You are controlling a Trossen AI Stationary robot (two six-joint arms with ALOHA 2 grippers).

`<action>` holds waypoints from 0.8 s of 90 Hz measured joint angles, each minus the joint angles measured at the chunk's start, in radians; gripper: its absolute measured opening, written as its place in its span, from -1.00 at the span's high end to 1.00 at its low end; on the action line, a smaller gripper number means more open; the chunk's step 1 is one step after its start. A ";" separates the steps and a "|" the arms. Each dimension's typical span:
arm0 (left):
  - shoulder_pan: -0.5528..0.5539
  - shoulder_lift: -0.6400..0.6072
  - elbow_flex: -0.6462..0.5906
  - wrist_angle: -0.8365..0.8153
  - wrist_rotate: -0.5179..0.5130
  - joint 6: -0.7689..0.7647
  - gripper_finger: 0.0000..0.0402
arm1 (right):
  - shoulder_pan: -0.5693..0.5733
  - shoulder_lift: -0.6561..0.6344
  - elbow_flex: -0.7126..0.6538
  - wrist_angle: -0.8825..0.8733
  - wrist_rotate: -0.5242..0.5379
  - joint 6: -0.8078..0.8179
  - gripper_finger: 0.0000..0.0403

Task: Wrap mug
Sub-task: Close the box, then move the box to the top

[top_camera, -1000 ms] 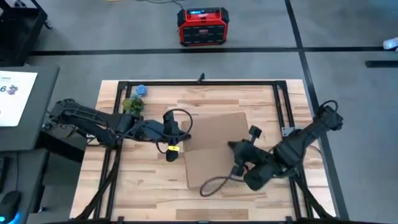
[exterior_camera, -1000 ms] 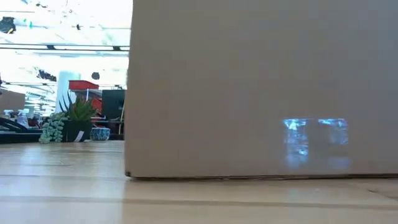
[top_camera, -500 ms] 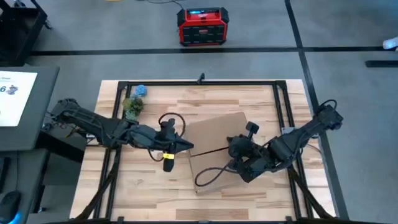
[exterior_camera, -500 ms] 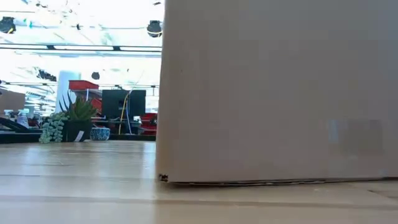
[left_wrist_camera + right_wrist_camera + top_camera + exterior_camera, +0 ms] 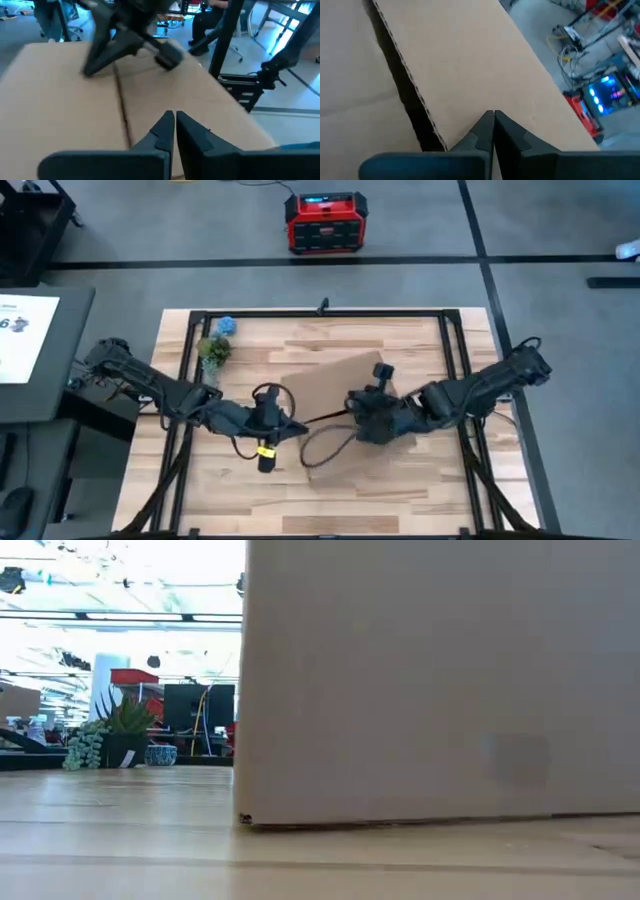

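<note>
From above, the left gripper [image 5: 296,423] and the right gripper [image 5: 352,406] both reach to the brown cardboard box [image 5: 335,380] in the middle of the wooden table [image 5: 420,480]. The box's top flaps are folded down, with a gap between them.

Low down, the cardboard [image 5: 440,680] stands like a wall and hides what is behind it.

Left wrist: the fingers [image 5: 165,131] are pressed together over the cardboard [image 5: 60,100].

Right wrist: the fingers [image 5: 485,131] are pinched tight over the cardboard.

No mug shows anywhere.

1. The cardboard box [image 5: 340,395] and both arms crowded the table's [image 5: 420,490] middle.
2. A potted plant [image 5: 212,349] blocked the far left corner.
3. The near strip lay open.
</note>
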 joint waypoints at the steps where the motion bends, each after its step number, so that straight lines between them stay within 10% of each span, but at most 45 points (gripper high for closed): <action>1: -0.006 0.000 0.000 0.002 -0.005 0.002 1.00 | -0.006 0.000 0.000 0.010 -0.011 -0.009 1.00; 34: -0.093 0.010 -0.007 -0.152 -0.512 0.005 1.00 | -0.098 0.000 -0.002 0.167 -0.233 -0.284 1.00; 72: 0.012 0.228 -0.008 0.027 -0.403 -0.113 1.00 | -0.047 -0.072 0.011 0.133 -0.224 -0.195 1.00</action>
